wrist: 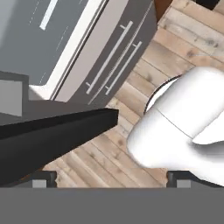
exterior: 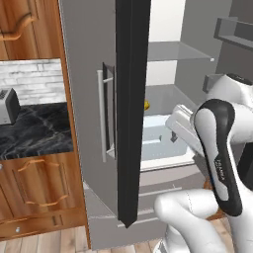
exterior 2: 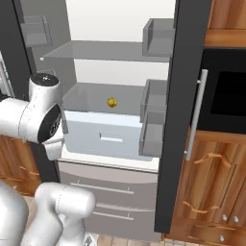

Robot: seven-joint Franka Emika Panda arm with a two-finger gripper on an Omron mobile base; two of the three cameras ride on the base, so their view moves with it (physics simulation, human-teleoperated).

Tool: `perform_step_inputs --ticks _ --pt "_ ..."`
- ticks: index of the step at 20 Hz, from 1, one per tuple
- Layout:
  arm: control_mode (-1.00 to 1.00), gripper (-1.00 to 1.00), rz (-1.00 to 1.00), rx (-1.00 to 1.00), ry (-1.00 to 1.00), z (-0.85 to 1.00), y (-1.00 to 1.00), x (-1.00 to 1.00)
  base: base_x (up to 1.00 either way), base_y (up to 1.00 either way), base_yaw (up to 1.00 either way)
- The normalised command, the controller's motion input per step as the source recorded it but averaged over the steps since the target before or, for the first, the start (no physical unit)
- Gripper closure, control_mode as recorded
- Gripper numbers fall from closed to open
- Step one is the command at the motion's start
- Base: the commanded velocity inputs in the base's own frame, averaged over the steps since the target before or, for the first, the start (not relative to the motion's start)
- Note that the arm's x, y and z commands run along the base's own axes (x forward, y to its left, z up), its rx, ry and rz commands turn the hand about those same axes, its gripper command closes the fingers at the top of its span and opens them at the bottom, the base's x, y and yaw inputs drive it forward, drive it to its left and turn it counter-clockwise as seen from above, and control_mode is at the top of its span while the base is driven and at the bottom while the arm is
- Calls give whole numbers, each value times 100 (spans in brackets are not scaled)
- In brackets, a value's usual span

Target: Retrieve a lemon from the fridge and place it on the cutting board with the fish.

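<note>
The fridge [exterior 2: 115, 129] stands with both doors swung open. The lemon [exterior 2: 112, 102] lies small and yellow on the grey inner shelf above the white drawer; in the left base view the lemon [exterior: 147, 105] peeks out beside the dark edge of the left door [exterior: 131, 113]. My arm reaches toward the fridge's lower part. In the hand view my gripper [wrist: 111, 178] is open with nothing between its fingertips [wrist: 43, 178], looking down at the fridge's lower drawers [wrist: 109, 57] and the wooden floor. The cutting board and the fish are out of view.
A toaster [exterior: 7, 106] sits on the black marble counter [exterior: 39, 131] left of the fridge. The right door [exterior 2: 180, 120] carries grey bins [exterior 2: 153, 113] and stands close to a dark wall oven [exterior 2: 228, 96] set in wooden cabinets.
</note>
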Motion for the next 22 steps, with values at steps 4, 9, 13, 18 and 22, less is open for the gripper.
perform_step_inputs --ticks 4,9,13,18,22 --pt "-100 -100 38 50 -2 -45 -5 100 0 0 0" --pt "-100 -100 42 27 -28 -21 17 71 0 0 0" --pt "-100 -100 35 8 -37 -7 22 61 0 0 0" --pt "-100 -100 23 2 -30 -1 28 51 0 0 0" --pt "-100 -100 13 0 -13 0 72 6 0 0 0"
